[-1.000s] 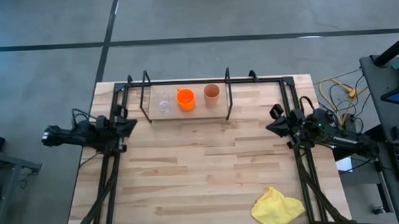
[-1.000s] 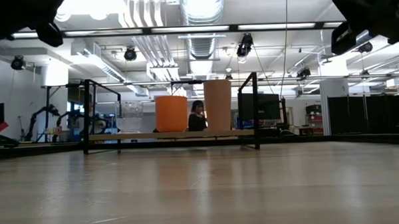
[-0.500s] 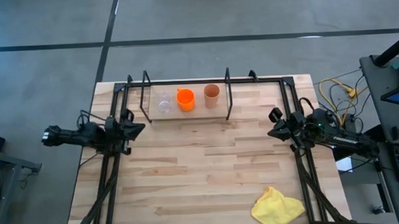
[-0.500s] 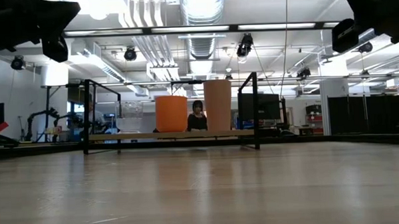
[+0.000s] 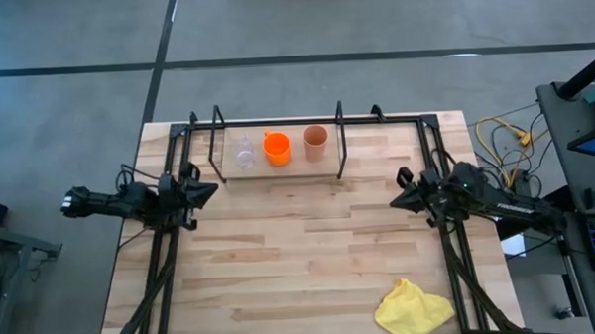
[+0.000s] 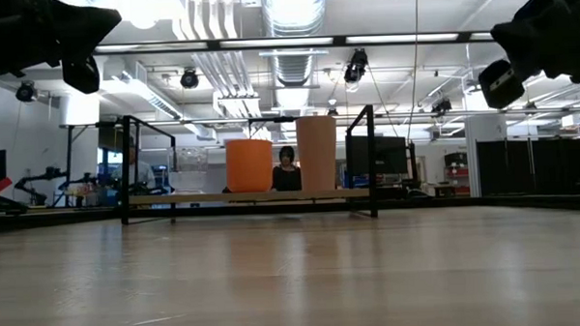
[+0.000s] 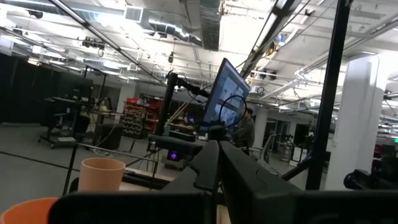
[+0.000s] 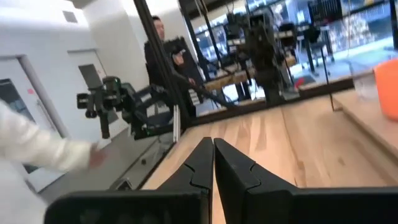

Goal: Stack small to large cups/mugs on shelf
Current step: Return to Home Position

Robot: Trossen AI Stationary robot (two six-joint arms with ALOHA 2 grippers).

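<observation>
Since all three cups already sit on the shelf (image 5: 276,122), there's nothing left to grab. The row runs left-right along the far side of the table (image 5: 301,256): clear glass (image 5: 243,153) leftmost, orange mug (image 5: 276,148) in the middle, tan tumbler (image 5: 315,139) rightmost. All are upright, just beside each other, between the two upright dividers. Small-to-large order checks out from above. The low view shows the tumbler taller than the mug; the glass is too faint there to make out.

Left gripper (image 5: 204,190) hangs over the left table edge, pointing right, fingers pressed together on nothing. Right gripper (image 5: 398,198) mirrors it at the right edge, pointing left, fingers also pressed together and empty. Both are well apart from the shelf. The cups lie farther back and between them, glass nearer the left arm, tumbler nearer the right.

My read: arranging is done and only the pull-back to rest pose remains. That path leads away from the rack, so collision risk looks low. Yellow cloth (image 5: 414,308) sits at the near right, clear of both arms.
</observation>
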